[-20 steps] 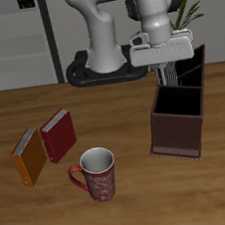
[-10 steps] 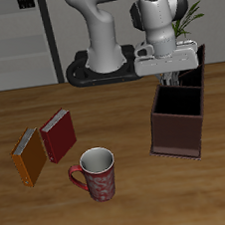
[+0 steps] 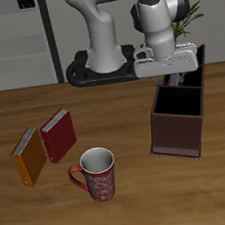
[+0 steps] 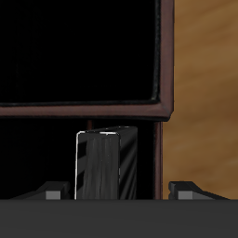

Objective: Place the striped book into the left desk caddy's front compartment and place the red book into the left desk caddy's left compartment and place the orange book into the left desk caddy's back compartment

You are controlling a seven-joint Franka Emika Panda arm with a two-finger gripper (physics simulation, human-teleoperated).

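Note:
The left desk caddy (image 3: 177,131) is a dark maroon box with black insides standing on the table. My gripper (image 3: 170,74) hangs just above its rear part, open and empty. In the wrist view the gripper (image 4: 119,192) has its fingers (image 4: 48,191) spread wide. The striped book (image 4: 100,165) stands upright below them in a narrow slot next to the caddy's large square section (image 4: 79,51). The red book (image 3: 58,136) and the orange book (image 3: 29,157) stand side by side on the table, far from the gripper.
A red patterned mug (image 3: 98,174) stands near the table's front edge, close to the two books. The robot base (image 3: 103,65) and a potted plant (image 3: 186,9) are at the back, behind the caddy.
The gripper has come down over the caddy and opened. The striped book it held between its fingers now stands in the slot.

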